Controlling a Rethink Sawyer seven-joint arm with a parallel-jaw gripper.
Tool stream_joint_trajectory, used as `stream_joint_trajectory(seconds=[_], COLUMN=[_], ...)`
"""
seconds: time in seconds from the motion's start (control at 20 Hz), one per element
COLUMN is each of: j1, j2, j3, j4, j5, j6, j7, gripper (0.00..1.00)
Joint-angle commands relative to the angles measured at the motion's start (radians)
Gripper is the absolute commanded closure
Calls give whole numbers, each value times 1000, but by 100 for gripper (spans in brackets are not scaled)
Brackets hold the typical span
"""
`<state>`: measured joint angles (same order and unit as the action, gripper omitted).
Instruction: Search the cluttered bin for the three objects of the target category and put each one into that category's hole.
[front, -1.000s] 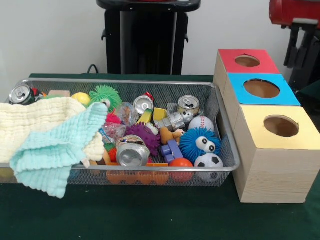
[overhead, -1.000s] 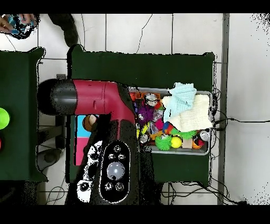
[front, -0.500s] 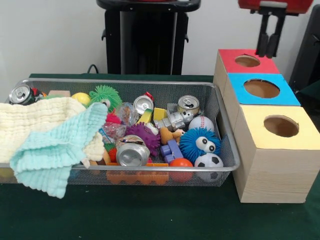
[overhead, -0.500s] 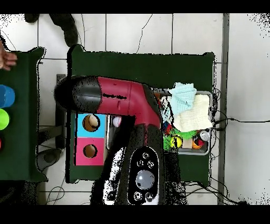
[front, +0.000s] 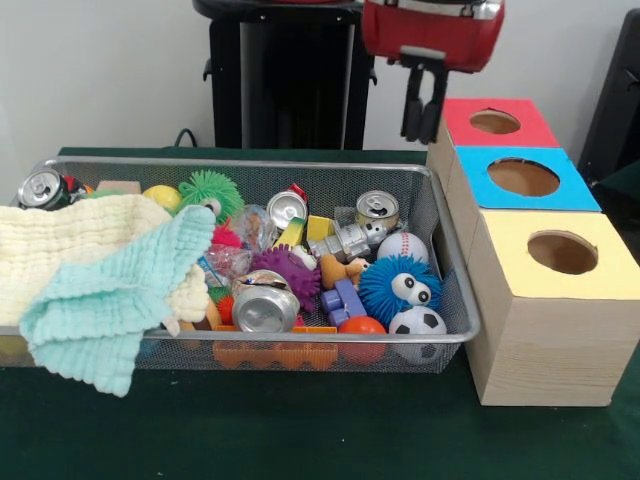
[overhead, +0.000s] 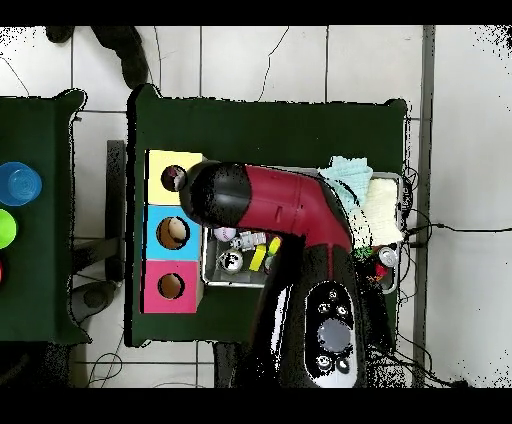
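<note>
The wire mesh bin (front: 452, 262) lies left of the boxes, full of toys. Two wrinkly confetti-spotted wrapper wads show in it: one (front: 224, 263) by the mint cloth, one (front: 252, 224) behind it. My gripper (front: 424, 128) hangs empty and closed from the red arm head, above the bin's far right corner and just left of the red-topped box. The yellow-topped box's hole (front: 562, 252) is nearest the camera and looks empty. In the overhead view the red arm (overhead: 270, 205) covers the bin's middle and hides the gripper; the yellow-topped box (overhead: 160, 163) shows beside it.
A blue-topped box (front: 523, 177) and a red-topped box (front: 495, 122) stand behind the yellow one. A cream cloth (front: 60, 250) and a mint cloth (front: 110, 300) cover the bin's left half. Silver cans (front: 265, 308), a baseball (front: 403, 247) and a soccer ball (front: 417, 325) lie among the toys.
The arm has swung left, from over the boxes at the right edge to above the bin's far right corner. The bin's contents have not moved.
</note>
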<state>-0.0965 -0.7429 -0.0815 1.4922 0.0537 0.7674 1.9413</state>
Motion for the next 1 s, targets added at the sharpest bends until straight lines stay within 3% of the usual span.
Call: stream_joint_trajectory(seconds=[0.05,0.4,1.0], j1=[-68,-117,-120], j2=[54,187,219], j3=[155,199,201], j4=[166,129,116], j5=[-115,-210,-247], j6=[-142,-279,-284], j7=[-156,-121,-29], gripper=[100,100,100])
